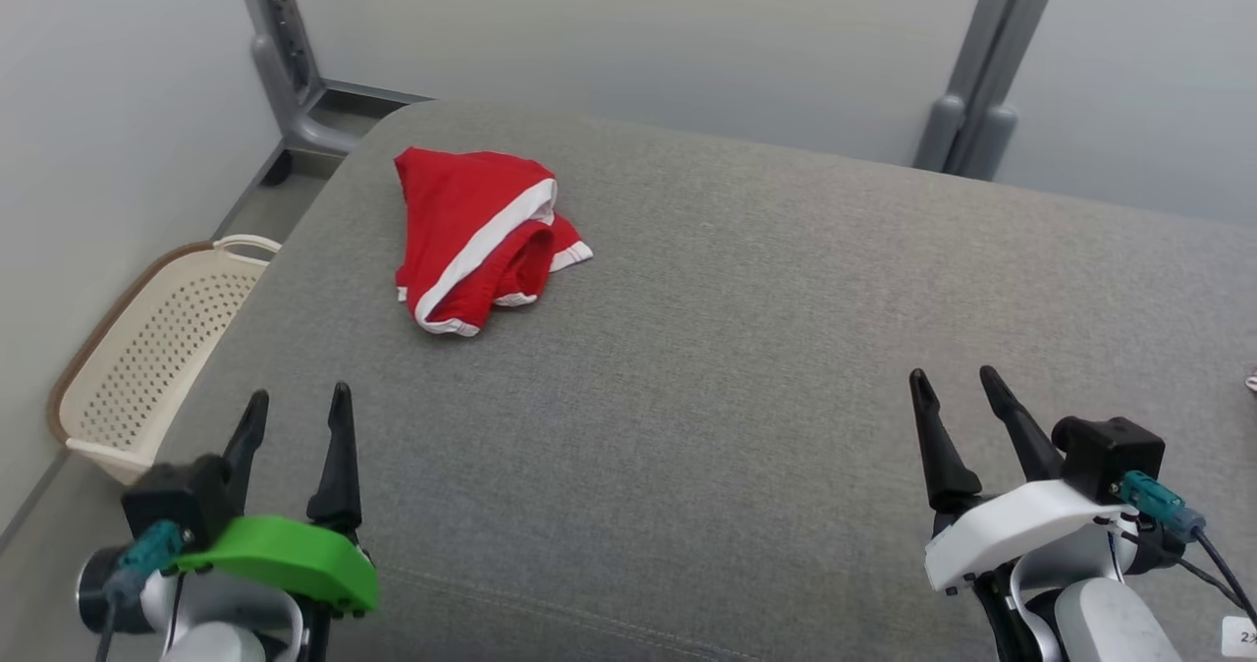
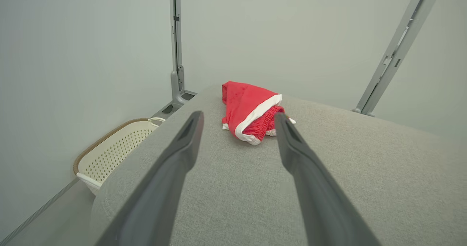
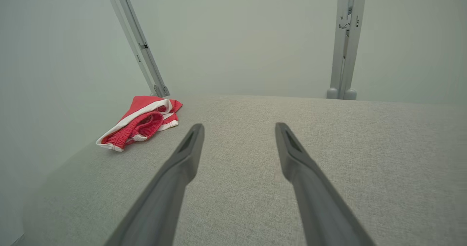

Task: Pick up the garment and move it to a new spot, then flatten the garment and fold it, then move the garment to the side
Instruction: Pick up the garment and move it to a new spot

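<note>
One red garment (image 1: 471, 235) with white edges lies bunched up on the far left part of the grey pad (image 1: 746, 367). Its long side runs far to near, pointy end at the far corner. Two grippers move near the robot, well apart from it: the left gripper (image 1: 300, 394) and the right gripper (image 1: 953, 375), fingers spread, holding nothing. The head view shows one cream basket (image 1: 147, 367) left of the pad. The right wrist view looks into the crinkly waistband.
</note>
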Tool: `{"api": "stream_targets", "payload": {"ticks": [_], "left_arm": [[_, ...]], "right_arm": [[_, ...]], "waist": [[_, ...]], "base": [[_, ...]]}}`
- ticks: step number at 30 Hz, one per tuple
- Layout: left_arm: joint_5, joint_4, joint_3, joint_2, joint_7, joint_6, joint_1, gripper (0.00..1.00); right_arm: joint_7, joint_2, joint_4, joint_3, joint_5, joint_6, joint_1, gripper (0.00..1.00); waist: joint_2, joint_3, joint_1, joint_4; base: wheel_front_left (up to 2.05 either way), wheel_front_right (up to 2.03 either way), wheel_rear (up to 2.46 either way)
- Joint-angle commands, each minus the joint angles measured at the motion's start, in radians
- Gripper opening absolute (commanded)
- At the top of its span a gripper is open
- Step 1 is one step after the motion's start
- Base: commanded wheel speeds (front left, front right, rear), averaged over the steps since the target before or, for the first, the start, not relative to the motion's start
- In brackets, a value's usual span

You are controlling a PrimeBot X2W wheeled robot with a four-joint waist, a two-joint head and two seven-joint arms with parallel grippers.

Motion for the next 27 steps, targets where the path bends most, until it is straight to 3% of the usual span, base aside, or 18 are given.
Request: {"api": "stream_targets", "payload": {"ticks": [1, 14, 22, 27], "left_arm": [[-0.01, 0.009, 0.006, 0.003, 0.011, -0.012, -0.034, 1.0], [-0.106, 0.212, 0.076, 0.062, 0.177, -0.108, -0.335, 1.0], [-0.134, 0.348, 0.102, 0.093, 0.231, -0.134, -0.439, 1.0], [-0.144, 0.39, 0.112, 0.114, 0.244, -0.14, -0.452, 1.0]], "right_arm": [[0.003, -0.004, -0.01, -0.005, -0.007, -0.001, -0.011, 1.0], [0.009, -0.007, -0.077, -0.028, -0.031, -0.001, -0.121, 1.0], [-0.024, -0.019, -0.063, -0.012, -0.014, -0.001, -0.23, 1.0], [-0.044, -0.026, -0.054, -0.005, -0.007, -0.001, -0.274, 1.0]], "waist": [[0.0, 0.028, 0.0, -0.056], [0.0, 0.235, 0.0, -0.262], [0.0, 0.394, 0.0, -0.369], [0.0, 0.459, 0.0, -0.398]], "base": [[0.0, 0.0, 0.0], [0.0, 0.0, 0.0], [0.0, 0.0, 0.0], [0.0, 0.0, 0.0]]}}
